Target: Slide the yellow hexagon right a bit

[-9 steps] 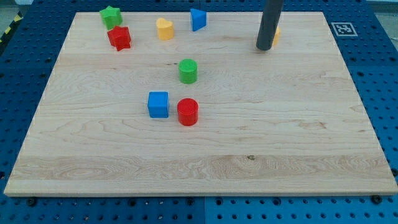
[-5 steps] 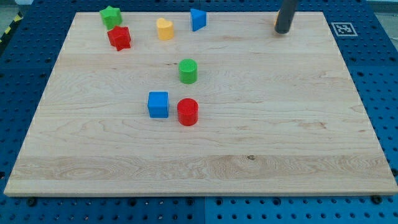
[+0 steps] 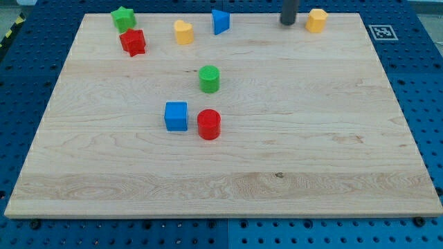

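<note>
Where the board's (image 3: 387, 90) top edge runs, my tip (image 3: 288, 23) just left of yellow hexagon (image 3: 317, 20), no fingers.

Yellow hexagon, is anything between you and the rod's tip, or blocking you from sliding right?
No. My tip sits just left of the yellow hexagon with only bare board between. Nothing stands to its right before the board's edge.

My tip (image 3: 288, 23) near the view's top edge, just left of yellow hexagon (image 3: 317, 20), small gap between

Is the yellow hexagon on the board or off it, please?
On: the yellow hexagon sits inside the board's top edge, right of my tip.
</note>
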### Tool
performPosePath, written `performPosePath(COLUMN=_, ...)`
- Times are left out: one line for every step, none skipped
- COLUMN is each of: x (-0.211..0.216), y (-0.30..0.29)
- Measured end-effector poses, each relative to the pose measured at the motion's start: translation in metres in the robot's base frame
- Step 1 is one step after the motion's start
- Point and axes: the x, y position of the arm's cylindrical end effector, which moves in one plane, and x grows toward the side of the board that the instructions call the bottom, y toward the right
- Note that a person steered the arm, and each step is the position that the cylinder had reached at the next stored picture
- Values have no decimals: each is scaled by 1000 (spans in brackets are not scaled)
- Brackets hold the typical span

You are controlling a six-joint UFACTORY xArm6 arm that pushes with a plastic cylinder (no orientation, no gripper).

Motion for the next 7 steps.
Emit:
performPosePath(x=0, y=27)
performPosePath(x=0, y=41)
performPosePath(x=0, y=40)
performPosePath(x=14, y=10)
performPosePath(x=21, y=14)
performPosePath(x=21, y=39)
performPosePath(x=21, y=60)
